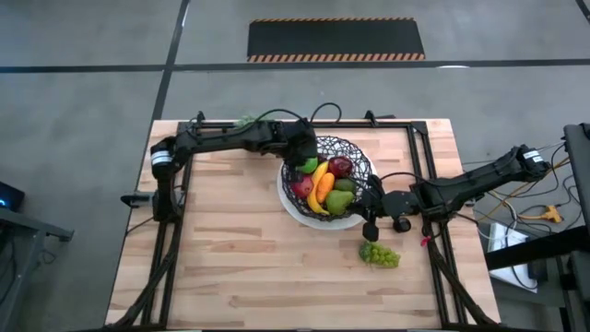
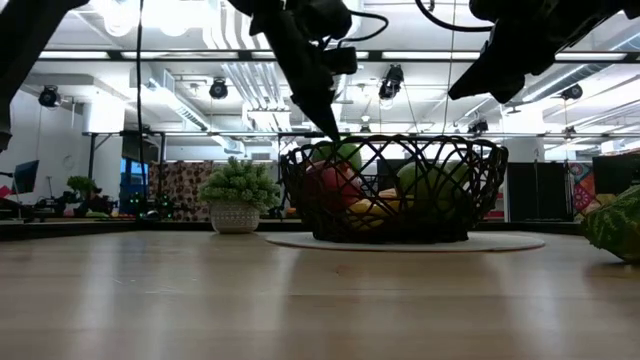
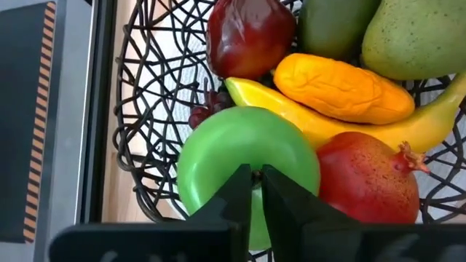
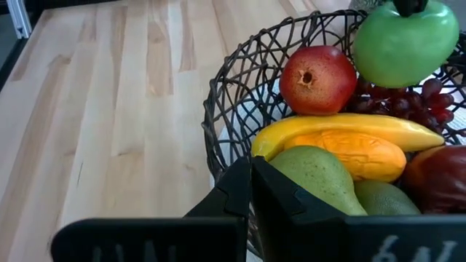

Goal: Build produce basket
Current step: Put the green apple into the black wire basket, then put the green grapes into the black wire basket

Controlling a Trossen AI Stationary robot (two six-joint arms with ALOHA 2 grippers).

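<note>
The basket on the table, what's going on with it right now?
The left gripper is over the wire basket, its fingers pinched at the top of a green apple above the fruit already inside: banana, orange carrot, pear, pomegranate and purple grapes. The right gripper waits, shut and empty, beside the basket's rim. A bunch of green grapes lies on the table, not yet in the basket.

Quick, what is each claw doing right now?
Left gripper: shut on the green apple over the basket.
Right gripper: shut, holding nothing, beside the basket.
</note>
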